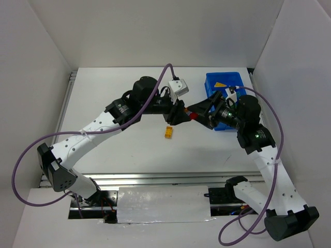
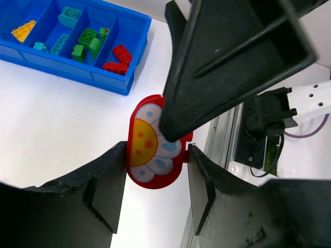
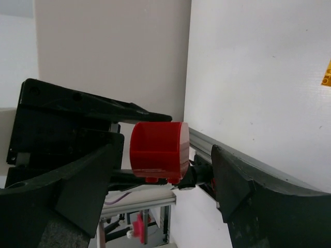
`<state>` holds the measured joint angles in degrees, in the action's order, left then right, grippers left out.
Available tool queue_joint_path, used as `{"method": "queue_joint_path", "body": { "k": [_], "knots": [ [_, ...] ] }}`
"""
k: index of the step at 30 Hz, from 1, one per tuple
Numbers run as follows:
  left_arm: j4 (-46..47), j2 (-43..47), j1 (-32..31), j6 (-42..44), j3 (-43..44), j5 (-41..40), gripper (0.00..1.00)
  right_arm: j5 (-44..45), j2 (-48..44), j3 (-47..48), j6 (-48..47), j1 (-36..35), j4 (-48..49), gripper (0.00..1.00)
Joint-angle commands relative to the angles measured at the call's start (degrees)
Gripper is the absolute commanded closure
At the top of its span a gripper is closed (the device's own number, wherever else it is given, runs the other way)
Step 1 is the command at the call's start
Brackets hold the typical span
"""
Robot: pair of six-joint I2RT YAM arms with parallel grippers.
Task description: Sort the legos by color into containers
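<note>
A red half-round lego (image 2: 155, 155) with a flower print is pinched between the fingers of my left gripper (image 2: 156, 153), held above the table. In the top view it is a red spot (image 1: 192, 117) between my left gripper (image 1: 182, 114) and my right gripper (image 1: 199, 110). My right gripper (image 3: 163, 155) is open, with one finger on each side of the red lego (image 3: 158, 150) and a gap to both. A yellow lego (image 1: 169, 132) lies on the table below. The blue bin (image 2: 72, 70) holds yellow, teal, green and red legos in separate compartments.
The blue bin (image 1: 223, 82) stands at the back right, partly hidden by the right arm. White walls enclose the table on three sides. A metal rail (image 1: 155, 178) runs along the near edge.
</note>
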<state>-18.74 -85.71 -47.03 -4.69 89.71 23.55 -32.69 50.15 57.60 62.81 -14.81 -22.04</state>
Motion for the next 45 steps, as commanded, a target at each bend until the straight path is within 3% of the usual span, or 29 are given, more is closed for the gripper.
{"method": "queue_joint_path", "body": {
  "k": [1,4,5,6,7,10,11,12,16,19,22,24,26,31,38,45],
  "knots": [
    [3.6,0.8,-0.2,0.3,2.1,3.1,1.0,1.0,0.6,-0.3,-2.4,-0.7,0.7,0.18],
    [3.7,0.4,-0.2,0.2,2.0,4.8,1.0,2.9,1.5,0.7,-4.1,-0.6,0.2,0.4],
    [4.1,0.4,-0.2,-0.1,1.9,4.9,1.0,3.1,1.7,1.3,-4.3,-0.7,0.2,0.78],
    [4.3,0.3,-0.1,-0.1,1.8,4.8,0.99,3.6,1.9,1.6,-4.3,-0.7,-0.4,0.93],
    [4.2,0.3,-0.1,-0.1,1.7,4.8,0.96,3.7,1.9,1.7,-4.6,-0.7,-0.5,0.97],
    [4.5,0.4,-0.1,-1.2,1.6,2.9,0.6,4.7,1.9,2.3,-6.0,-0.7,-1.6,1.0],
    [4.9,0.5,-0.1,-1.8,1.4,-0.7,0.2,4.9,1.9,2.0,-6.2,-0.7,-1.8,1.0],
    [5.1,0.5,-0.1,-2.4,1.2,-2.7,0.01,5.3,1.9,1.8,-7.0,-0.5,-2.3,1.0],
    [1.5,-1.2,0.0,-5.7,4.0,-16.6,0.01,15.5,3.4,1.2,-11.8,2.1,-7.9,1.0],
    [-2.8,-1.7,0.2,-8.3,6.0,-27.6,0.0,21.9,4.6,-0.6,-14.2,9.2,-13.0,1.0],
    [-5.9,-0.2,1.5,-12.6,5.1,-38.4,0.01,32.5,5.7,1.4,-14.9,16.3,-19.4,1.0],
    [-7.4,1.8,2.9,-15.1,3.2,-41.0,0.01,42.9,6.3,2.7,-14.6,19.9,-22.7,1.0],
    [-8.9,3.3,5.9,-18.4,1.3,-39.7,0.0,47.2,6.9,3.3,-14.7,22.9,-22.0,1.0],
    [-9.0,7.3,10.7,-21.5,-5.9,-33.7,0.01,46.0,13.1,4.3,-16.2,29.9,-18.3,1.0],
    [-11.2,11.4,14.4,-22.1,-10.6,-34.2,0.0,44.5,19.2,7.3,-16.0,32.3,-16.1,1.0],
    [-13.5,12.4,19.9,-24.4,-9.6,-28.7,0.0,42.3,20.6,7.3,-16.0,33.2,-15.0,1.0]
  ]
}}
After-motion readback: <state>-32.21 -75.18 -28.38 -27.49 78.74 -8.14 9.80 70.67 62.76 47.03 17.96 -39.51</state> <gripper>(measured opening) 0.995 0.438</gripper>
